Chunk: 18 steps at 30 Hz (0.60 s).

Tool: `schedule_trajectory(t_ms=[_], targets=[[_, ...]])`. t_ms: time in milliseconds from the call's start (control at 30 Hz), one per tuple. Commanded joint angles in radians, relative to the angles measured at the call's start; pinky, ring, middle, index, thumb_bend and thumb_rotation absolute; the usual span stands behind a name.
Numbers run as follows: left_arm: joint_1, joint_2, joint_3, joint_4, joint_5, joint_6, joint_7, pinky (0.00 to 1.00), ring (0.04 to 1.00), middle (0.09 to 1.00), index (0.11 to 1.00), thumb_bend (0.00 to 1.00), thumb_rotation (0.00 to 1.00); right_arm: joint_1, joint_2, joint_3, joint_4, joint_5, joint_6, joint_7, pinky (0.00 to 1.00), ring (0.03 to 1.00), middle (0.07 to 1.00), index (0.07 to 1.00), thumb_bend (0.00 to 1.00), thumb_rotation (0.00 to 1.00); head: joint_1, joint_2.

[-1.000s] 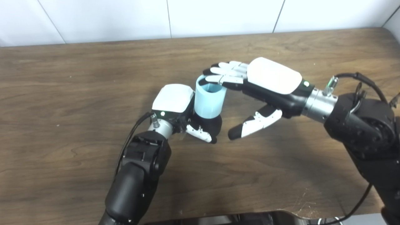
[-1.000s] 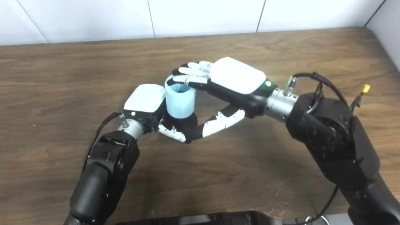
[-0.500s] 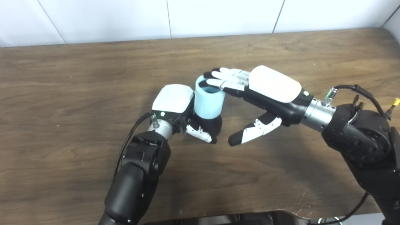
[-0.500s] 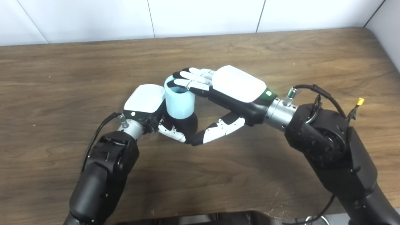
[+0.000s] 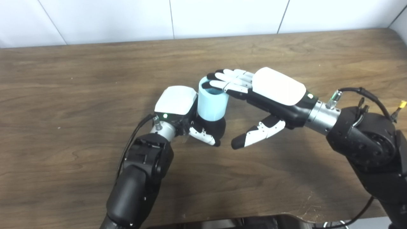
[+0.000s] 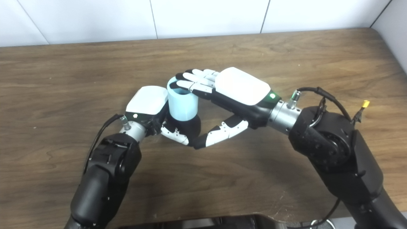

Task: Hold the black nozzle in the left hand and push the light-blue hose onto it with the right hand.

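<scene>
A dark wood-grain surface [image 5: 63, 95] fills the frame, backed by a white panelled wall [image 5: 111, 16] along the top edge. At centre, the left hand [image 5: 178, 105] is closed around the black nozzle [image 5: 216, 127], with the light-blue hose [image 5: 212, 103] standing upright on it. The right hand [image 5: 270, 92], reaching in from the right of the frame, lays flat fingers [image 5: 227, 81] on the hose's top rim, thumb spread wide below and gripping nothing. Compared with a second ago, the right hand sits lower on the rim and the hose has stayed in place. Most of the nozzle is hidden behind the hose and the left hand's fingers, and both arms are cut off at the bottom edge.
</scene>
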Motion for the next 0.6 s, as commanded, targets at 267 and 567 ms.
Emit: schedule_trajectory(t_ms=[267,567], targets=[[-0.024,-0.014,-0.002,-0.007,0.011,-0.004,0.004,0.32,0.428,0.429,0.489,0.53,0.00,-0.020,-0.056,0.073,-0.014,-0.060,0.102,0.160,0.86,0.876,0.889,0.805,0.70,1.00,-0.003,0.008],[-0.022,-0.010,-0.004,-0.010,0.011,-0.009,0.010,0.33,0.440,0.448,0.489,0.53,0.00,-0.040,-0.067,0.100,-0.014,-0.066,0.154,0.177,0.85,0.860,0.880,0.813,0.73,1.00,-0.003,0.009]])
